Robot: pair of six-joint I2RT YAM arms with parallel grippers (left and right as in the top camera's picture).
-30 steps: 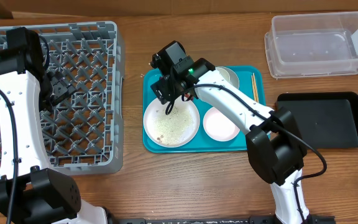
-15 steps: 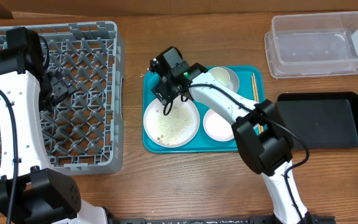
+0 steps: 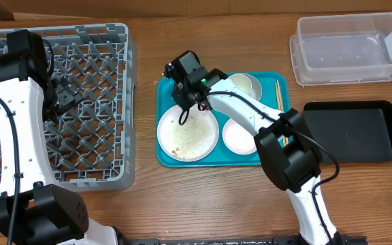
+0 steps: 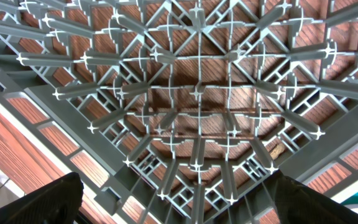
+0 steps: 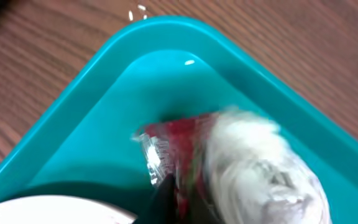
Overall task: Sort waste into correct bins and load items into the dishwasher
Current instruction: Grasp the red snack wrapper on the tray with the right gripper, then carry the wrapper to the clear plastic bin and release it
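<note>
right gripper (image 3: 184,103), spread a second ago, pinches crinkled red wrapper (image 5: 180,148) by fluffy tissue (image 5: 260,163); left gripper (image 4: 179,200) spread over lattice rack (image 4: 197,93).

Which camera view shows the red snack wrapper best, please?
The right wrist view: the red wrapper lies close-up in the teal tray corner beside the tissue. Overhead, the right gripper hides it; the left wrist shows only dish rack.

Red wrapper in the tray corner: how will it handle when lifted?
Likely floppy and very light: the red wrapper looks like thin crinkled film. Probably slippery, given its glossy clear edge. The white tissue lies against it in the teal tray corner, so it may drag along.
</note>
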